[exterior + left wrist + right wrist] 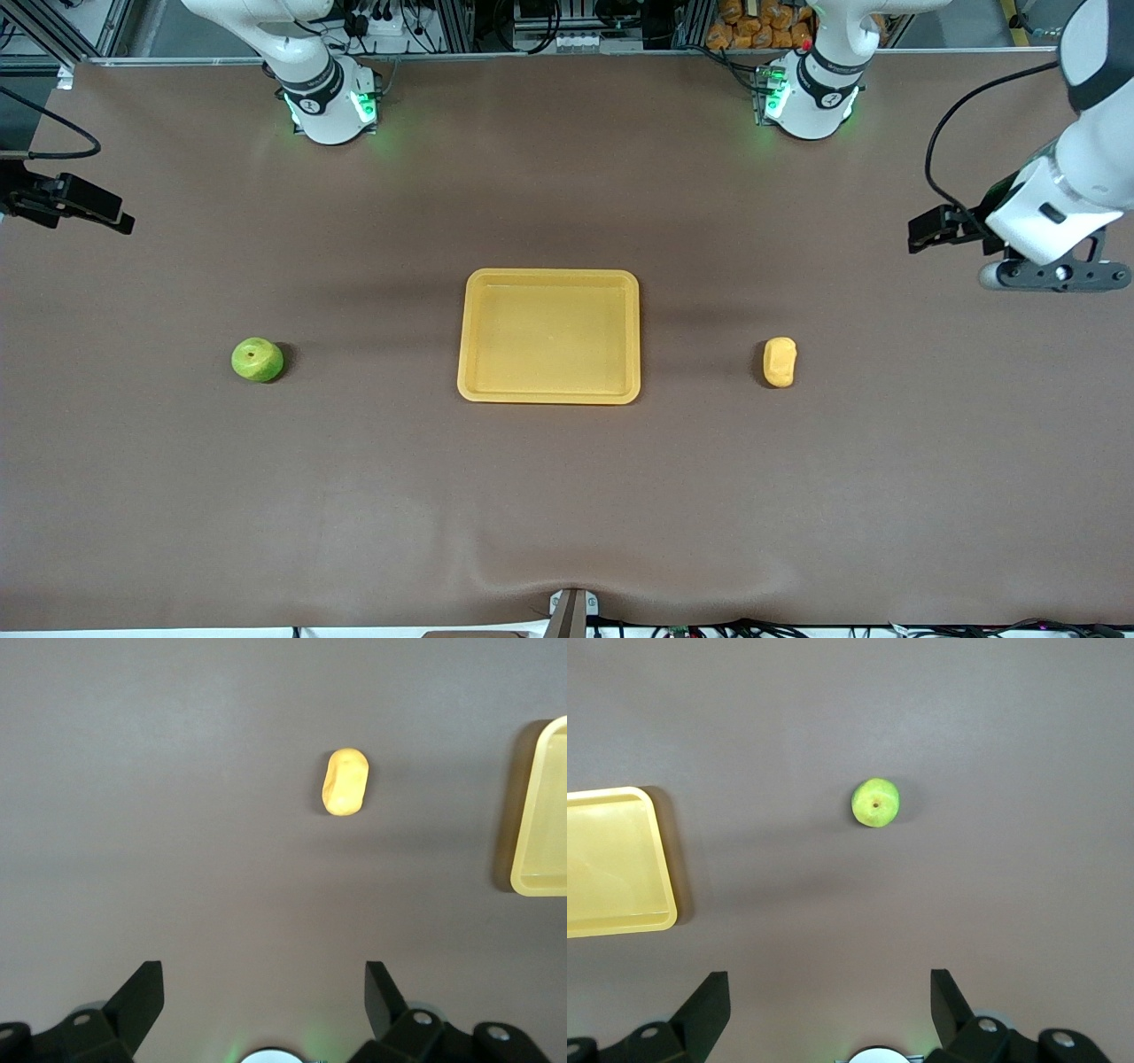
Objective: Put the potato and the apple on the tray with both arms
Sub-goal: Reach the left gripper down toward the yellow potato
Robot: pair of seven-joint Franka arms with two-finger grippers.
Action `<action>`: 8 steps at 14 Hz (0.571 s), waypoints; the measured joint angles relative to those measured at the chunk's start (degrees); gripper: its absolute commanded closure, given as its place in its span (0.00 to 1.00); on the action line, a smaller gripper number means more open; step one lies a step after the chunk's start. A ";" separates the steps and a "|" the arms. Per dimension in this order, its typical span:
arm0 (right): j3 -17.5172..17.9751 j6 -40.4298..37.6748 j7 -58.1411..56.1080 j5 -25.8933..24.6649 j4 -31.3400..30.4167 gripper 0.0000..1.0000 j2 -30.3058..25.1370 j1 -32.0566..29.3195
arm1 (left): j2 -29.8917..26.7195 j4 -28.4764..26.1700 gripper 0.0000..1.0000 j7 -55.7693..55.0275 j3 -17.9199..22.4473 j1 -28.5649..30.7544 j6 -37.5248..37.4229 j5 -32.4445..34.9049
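The yellow-orange tray (549, 337) lies empty at the table's middle. The green apple (258, 360) sits on the table toward the right arm's end, apart from the tray. The yellow-orange potato (780, 361) lies toward the left arm's end, also apart from the tray. My left gripper (264, 992) is open and empty, up in the air over bare table near that end, with the potato (345, 781) and the tray's rim (523, 877) in its view. My right gripper (830, 992) is open and empty, with the apple (875, 803) and the tray's rim (666, 904) in its view.
A brown mat (567, 496) covers the whole table. The left arm's hand (1054, 266) hangs at the view's edge; only the right arm's black wrist part (66, 202) shows at the other edge. A small bracket (571, 611) sits at the front edge.
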 measured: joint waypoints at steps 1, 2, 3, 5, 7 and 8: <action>0.00 0.00 -0.04 0.00 0.00 0.00 0.00 0.00 | 0.11 -1.21 0.00 0.00 -0.05 -0.15 1.53 0.00; 0.00 0.00 -0.07 0.00 0.00 0.00 0.00 0.00 | 0.14 -2.57 0.00 0.00 -0.13 -0.29 3.25 0.00; 0.00 0.00 -0.09 0.00 0.00 0.00 0.00 0.00 | 0.16 -4.00 0.00 -0.01 -0.21 -0.39 5.05 0.00; 0.00 0.00 -0.11 0.00 -0.10 0.00 0.00 0.00 | 0.19 -7.25 0.00 -0.01 -0.37 -0.44 9.33 0.00; 0.00 0.05 -0.13 0.00 -0.61 0.00 0.00 0.00 | 0.23 -10.36 0.00 -0.01 -0.80 -0.47 13.20 0.00; 0.00 0.15 -0.16 0.00 -0.99 0.00 0.00 0.00 | 0.32 -11.45 0.00 -0.01 -1.13 -0.51 14.29 0.00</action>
